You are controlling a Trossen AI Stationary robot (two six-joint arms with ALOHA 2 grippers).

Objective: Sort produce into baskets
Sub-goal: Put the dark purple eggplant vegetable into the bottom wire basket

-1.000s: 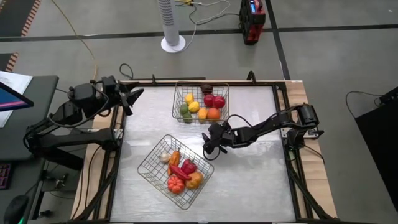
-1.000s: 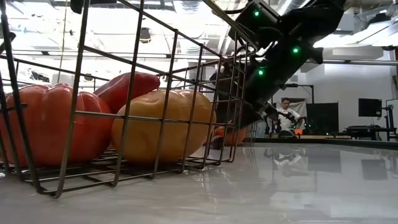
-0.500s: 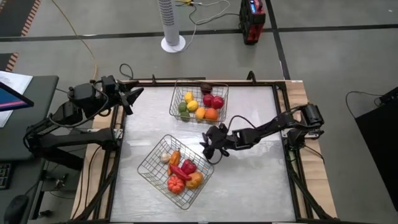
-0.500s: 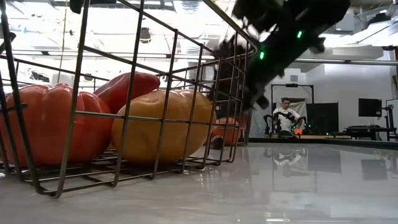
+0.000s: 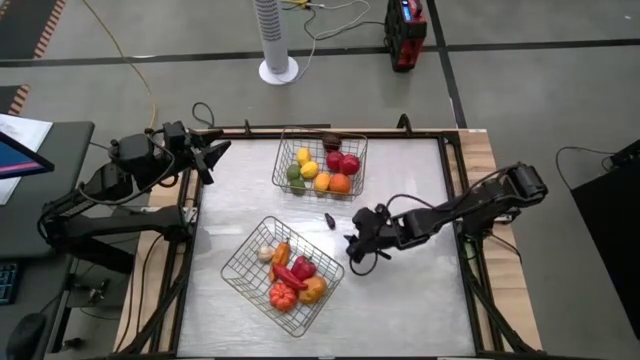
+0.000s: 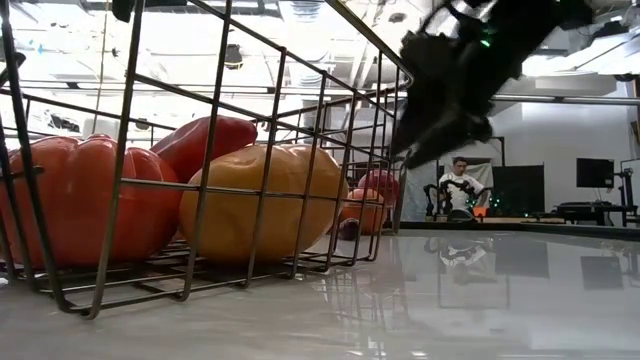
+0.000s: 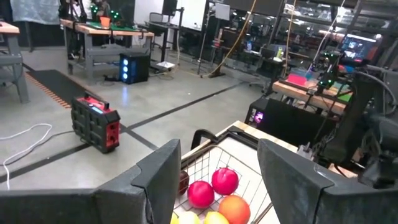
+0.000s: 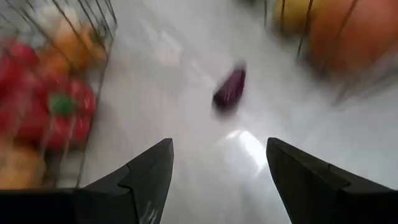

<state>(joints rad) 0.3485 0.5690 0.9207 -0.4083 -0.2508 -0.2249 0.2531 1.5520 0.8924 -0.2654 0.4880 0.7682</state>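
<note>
Two wire baskets stand on the table. The far basket [image 5: 322, 165] holds red, orange, yellow and green produce. The near basket [image 5: 283, 275] holds red, orange and white produce, which shows close up in the low view [image 6: 260, 205]. A small dark purple piece [image 5: 330, 220] lies on its side on the bare table between the baskets; it also shows in the right wrist view [image 8: 230, 87] and the low view [image 6: 347, 228]. My right gripper [image 5: 357, 247] is open and empty, above the table to the right of the purple piece [image 8: 219, 146]. My left gripper [image 5: 215, 155] waits open at the far left corner [image 7: 221, 149].
The table has a raised dark frame [image 5: 455, 200] around it. Bare table lies to the right of the baskets and along the near edge. In the low view a person [image 6: 460, 188] sits far behind the table.
My right gripper has drawn back from between the baskets toward the table's right and near edges and risen a little. The dark purple piece, which it stood over, now shows uncovered on the table.
</note>
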